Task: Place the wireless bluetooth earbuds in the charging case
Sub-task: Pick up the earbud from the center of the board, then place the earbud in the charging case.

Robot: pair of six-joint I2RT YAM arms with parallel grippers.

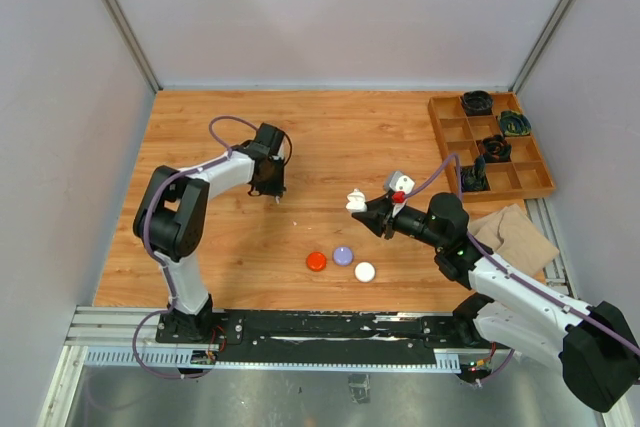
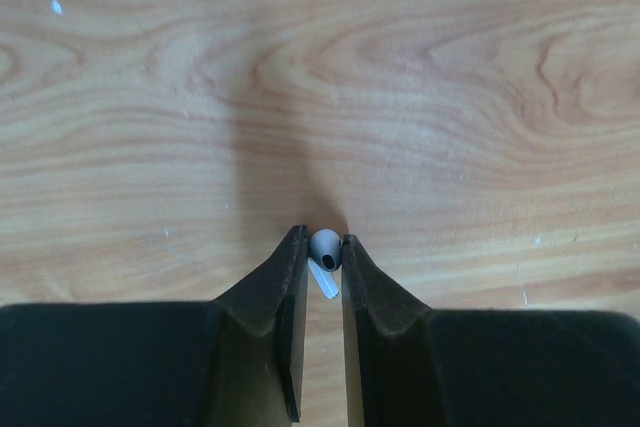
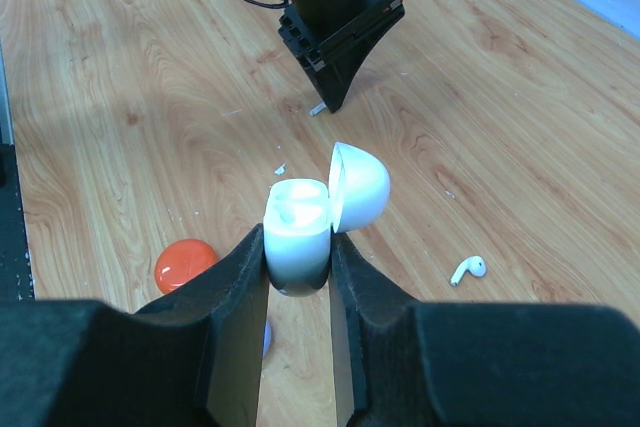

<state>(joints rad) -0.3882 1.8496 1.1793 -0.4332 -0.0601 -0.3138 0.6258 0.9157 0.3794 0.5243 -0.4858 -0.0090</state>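
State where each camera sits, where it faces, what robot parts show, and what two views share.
Top external: above and behind, facing down on the table; both arms show.
Left wrist: faces down past the left gripper, shut on an earbud.
Right wrist: faces left past the right gripper, shut on the open charging case.
Top and right wrist share that case.

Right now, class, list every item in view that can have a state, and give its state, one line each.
charging case: lid open, held upright
right gripper: shut on the charging case
left gripper: shut on the gripped earbud
gripped earbud: clamped in the left gripper
loose earbud: lying free on the table
red puck, lilac puck, white puck: flat, untouched
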